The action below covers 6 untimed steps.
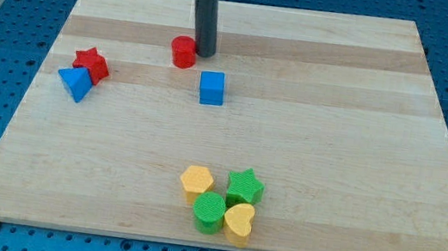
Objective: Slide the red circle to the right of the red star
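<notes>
The red circle [183, 52] sits in the upper middle of the wooden board. My tip [205, 54] stands just to the circle's right, touching or nearly touching its side. The red star [92, 63] lies far to the view's left, pressed against a blue triangle [75, 83] just below and left of it. A wide stretch of board separates the circle from the star.
A blue cube [212, 87] sits below and right of the red circle. Near the view's bottom a cluster holds a yellow hexagon [196, 179], a green star [245, 185], a green circle [209, 211] and a yellow heart [238, 219]. The board [358, 160] ends on a blue pegboard.
</notes>
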Tool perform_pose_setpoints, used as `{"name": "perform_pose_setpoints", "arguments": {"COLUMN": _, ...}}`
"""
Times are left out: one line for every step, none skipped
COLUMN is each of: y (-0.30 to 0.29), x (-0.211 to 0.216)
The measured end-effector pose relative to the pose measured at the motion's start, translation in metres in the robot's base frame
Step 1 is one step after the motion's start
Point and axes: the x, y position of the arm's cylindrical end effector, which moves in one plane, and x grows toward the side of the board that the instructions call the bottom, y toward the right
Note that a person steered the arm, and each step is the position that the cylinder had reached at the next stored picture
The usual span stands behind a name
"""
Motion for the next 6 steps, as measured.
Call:
{"name": "perform_pose_setpoints", "arguments": {"y": -0.023, "x": 0.005}}
{"name": "perform_pose_setpoints", "arguments": {"y": -0.049, "x": 0.015}}
{"name": "perform_pose_setpoints", "arguments": {"y": -0.072, "x": 0.027}}
{"name": "perform_pose_setpoints", "arguments": {"y": -0.093, "x": 0.038}}
{"name": "perform_pose_setpoints", "arguments": {"y": -0.107, "x": 0.047}}
{"name": "perform_pose_setpoints", "arguments": {"y": -0.090, "x": 0.052}}
